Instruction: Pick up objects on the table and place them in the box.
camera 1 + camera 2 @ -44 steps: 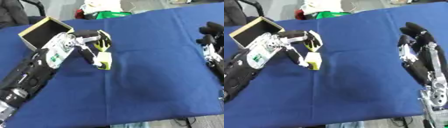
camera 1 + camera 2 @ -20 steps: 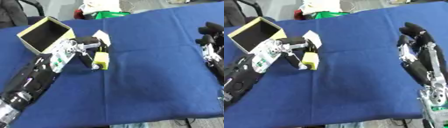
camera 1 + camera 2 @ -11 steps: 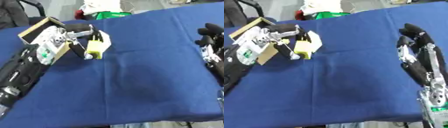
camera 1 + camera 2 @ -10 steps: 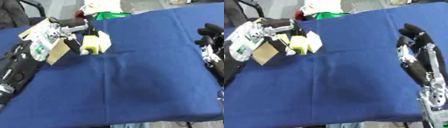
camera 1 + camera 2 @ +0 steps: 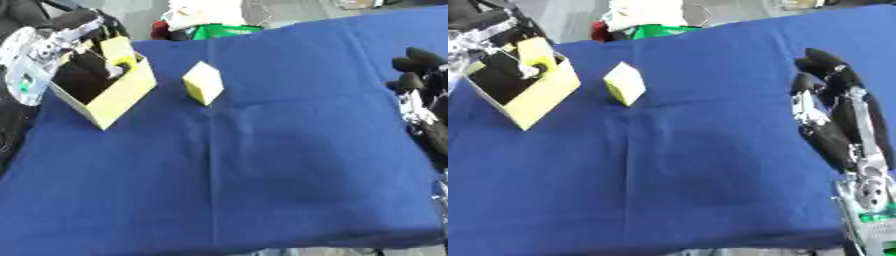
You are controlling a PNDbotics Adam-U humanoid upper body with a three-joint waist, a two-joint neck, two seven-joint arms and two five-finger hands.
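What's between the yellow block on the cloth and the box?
Nothing visible. The block sits just right of the box, with only bare blue cloth between. The left hand is at the box opening with another yellow item.

One open yellow box (image 5: 118, 97), upper left. Two yellow blocks: one (image 5: 202, 83) on the cloth at upper centre, one (image 5: 117, 50) at the box's mouth. Two robot hands: the left hand (image 5: 48, 45) at the upper left, the right hand (image 5: 833, 112) at the right edge. One blue cloth (image 5: 262, 170).
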